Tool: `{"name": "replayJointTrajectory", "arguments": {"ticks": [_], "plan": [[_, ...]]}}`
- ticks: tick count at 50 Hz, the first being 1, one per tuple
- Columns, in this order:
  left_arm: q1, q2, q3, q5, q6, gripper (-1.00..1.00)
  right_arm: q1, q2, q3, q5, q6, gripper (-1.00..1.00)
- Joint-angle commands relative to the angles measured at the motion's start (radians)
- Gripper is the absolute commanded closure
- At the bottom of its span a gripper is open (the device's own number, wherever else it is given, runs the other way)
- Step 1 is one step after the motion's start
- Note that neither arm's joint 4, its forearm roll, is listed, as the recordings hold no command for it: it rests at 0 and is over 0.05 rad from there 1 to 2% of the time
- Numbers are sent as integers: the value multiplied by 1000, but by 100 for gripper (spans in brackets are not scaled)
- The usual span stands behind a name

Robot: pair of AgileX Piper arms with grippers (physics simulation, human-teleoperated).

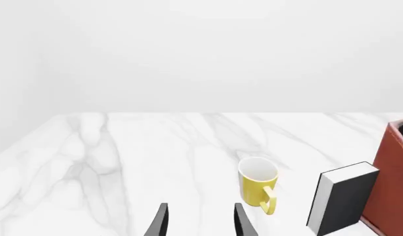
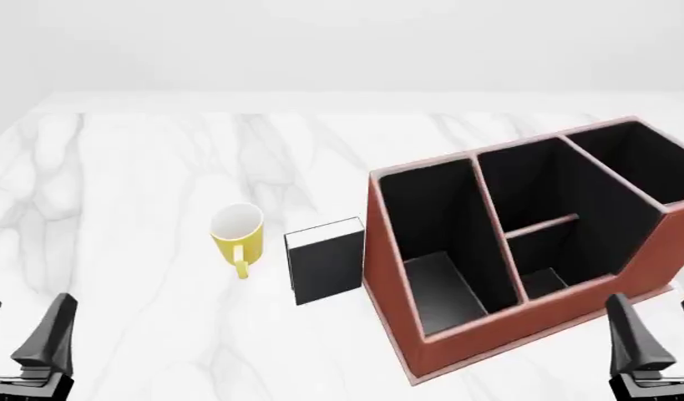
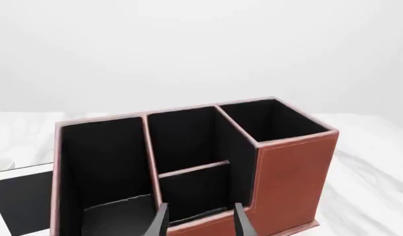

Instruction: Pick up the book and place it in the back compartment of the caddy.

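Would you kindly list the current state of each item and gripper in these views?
book: upright on the table, beside the caddy, not held.
mug: upright, empty, handle toward the arms.
caddy: upright, all visible cells empty.
left gripper: open, holding nothing.
right gripper: open, holding nothing.

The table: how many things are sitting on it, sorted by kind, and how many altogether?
Mug, yellow: 1
Book, black covers: 1
Caddy, reddish-brown box with black cells: 1
Total: 3, all standing on the white marble table
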Motion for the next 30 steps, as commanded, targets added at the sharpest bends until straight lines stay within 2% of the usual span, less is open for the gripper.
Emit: {"name": "replayJointTrajectory", "arguments": {"ticks": [1,2,6,10,13,14,17,19,21,23,24,25,26,30], "plan": [[2,3,-11,14,-18,-100,6,4,-2,-1,-5,-100],[2,3,-11,14,-18,-100,6,4,-2,-1,-5,-100],[-15,24,-22,26,-116,-100,8,2,-2,-2,-3,-100],[-86,89,-61,20,-71,-100,10,5,-2,-3,3,-100],[-143,91,-146,87,-97,-100,14,11,-2,-3,7,-100],[-143,90,-146,88,-97,-100,14,11,-2,-3,7,-100],[-204,149,-233,119,-26,-100,24,6,-3,1,6,-100],[-232,202,-306,150,-63,-100,30,2,-2,3,1,-100],[-257,279,-372,165,-34,-100,33,1,-3,3,3,-100],[-290,359,-443,193,-36,-100,34,2,-3,3,7,-100],[-290,359,-443,193,-36,-100,34,2,-3,3,7,-100],[-323,423,-489,211,18,-100,35,1,-3,3,5,-100],[-323,424,-490,211,18,-100,35,1,-3,3,5,-100],[-388,574,-598,249,74,-100,37,1,-3,5,6,-100]]}}
